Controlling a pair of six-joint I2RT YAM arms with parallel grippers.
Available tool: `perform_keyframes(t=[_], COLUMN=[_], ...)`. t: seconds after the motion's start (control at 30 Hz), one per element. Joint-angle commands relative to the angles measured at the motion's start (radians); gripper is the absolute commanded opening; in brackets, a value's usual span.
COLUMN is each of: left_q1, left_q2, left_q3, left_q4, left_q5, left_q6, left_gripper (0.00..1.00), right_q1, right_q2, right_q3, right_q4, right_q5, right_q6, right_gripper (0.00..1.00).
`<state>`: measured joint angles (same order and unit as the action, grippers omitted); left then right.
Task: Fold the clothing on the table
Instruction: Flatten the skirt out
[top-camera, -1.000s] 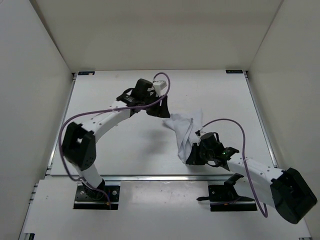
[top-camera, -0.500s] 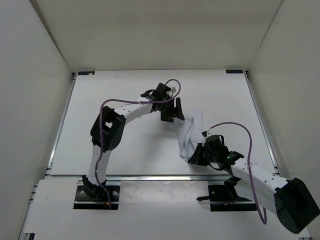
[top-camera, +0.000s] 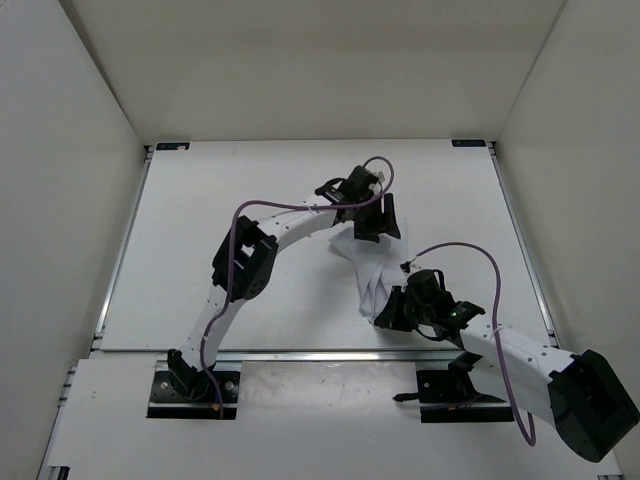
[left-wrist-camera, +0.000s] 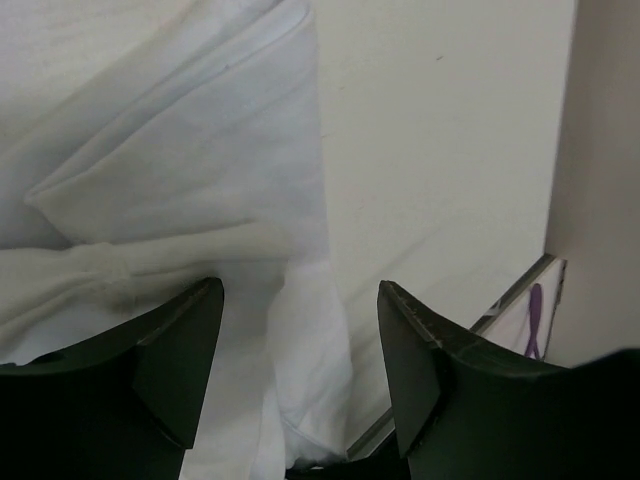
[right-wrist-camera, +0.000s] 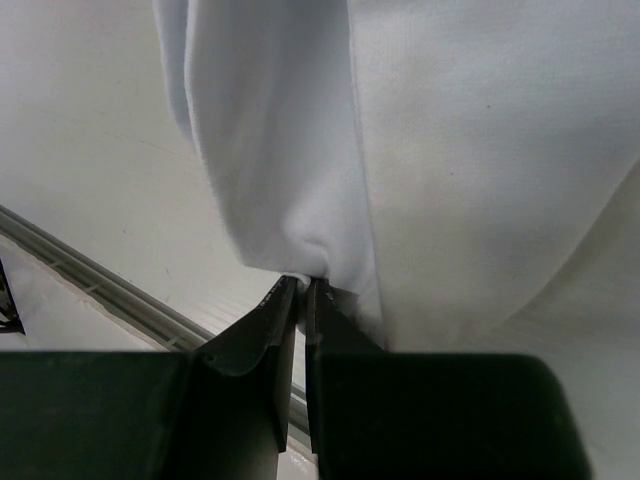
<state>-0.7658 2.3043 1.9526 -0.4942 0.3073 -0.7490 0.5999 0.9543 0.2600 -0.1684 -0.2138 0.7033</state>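
Observation:
The clothing is a white cloth bunched into a narrow strip on the table, right of centre. My left gripper hovers over the strip's far end. In the left wrist view it stands open, with a wrinkled fold of the clothing lying between and beyond its fingers. My right gripper is at the strip's near end. The right wrist view shows it shut on a pinched fold of the clothing.
White walls enclose the table on the left, right and back. A metal edge rail runs close behind my right gripper, and another rail shows at the right of the left wrist view. Purple cables loop over both arms.
My left arm has swung right and stretched out, bringing its gripper over the clothing's far end. The clothing has kept nearly the same shape. The right gripper has barely moved and keeps its hold.

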Motion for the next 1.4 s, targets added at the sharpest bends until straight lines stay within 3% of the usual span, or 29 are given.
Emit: perform_keyframes(t=[0.0,0.37,0.53,0.6,0.63,0.67,0.87,1.03,1.1,1.2,1.37], left_q1=[-0.009,-0.021,-0.021,-0.018,-0.02,-0.018,0.005,0.02,0.026,0.043,0.049], left_q2=[0.036,0.213,0.316,0.351,0.362,0.362,0.32,0.17,0.095,-0.073,-0.192], left_q3=[0.046,0.215,0.327,0.351,0.362,0.383,0.433,0.421,0.379,0.182,0.02], left_q4=[-0.098,-0.329,-0.481,-0.503,-0.518,-0.527,-0.554,-0.524,-0.479,-0.384,-0.337], left_q5=[-0.033,-0.198,-0.215,-0.206,-0.201,-0.214,-0.234,-0.217,-0.214,-0.203,-0.209], left_q6=[-0.009,0.057,0.086,0.096,0.105,0.109,0.161,0.204,0.201,0.192,0.24], left_gripper=[0.73,0.66,0.46,0.28,0.08,0.0,0.0,0.0,0.0,0.0,0.0], right_q1=[-0.006,-0.02,-0.029,-0.04,-0.04,-0.045,-0.066,-0.086,-0.094,-0.107,-0.104], right_q2=[0.002,-0.071,-0.092,-0.098,-0.106,-0.107,-0.14,-0.149,-0.156,-0.167,-0.163], right_q3=[-0.033,-0.058,-0.065,-0.073,-0.071,-0.073,-0.084,-0.087,-0.096,-0.096,-0.096], right_q4=[-0.098,-0.088,-0.095,-0.091,-0.094,-0.094,-0.105,-0.102,-0.102,-0.108,-0.097], right_q5=[0.077,0.074,0.057,0.056,0.062,0.057,0.045,0.028,0.024,0.019,0.016], right_q6=[-0.024,-0.016,-0.022,-0.024,-0.021,-0.018,-0.024,-0.03,-0.021,-0.027,-0.027], right_gripper=[0.0,0.0,0.0,0.0,0.0,0.0,0.0,0.0,0.0,0.0,0.0])
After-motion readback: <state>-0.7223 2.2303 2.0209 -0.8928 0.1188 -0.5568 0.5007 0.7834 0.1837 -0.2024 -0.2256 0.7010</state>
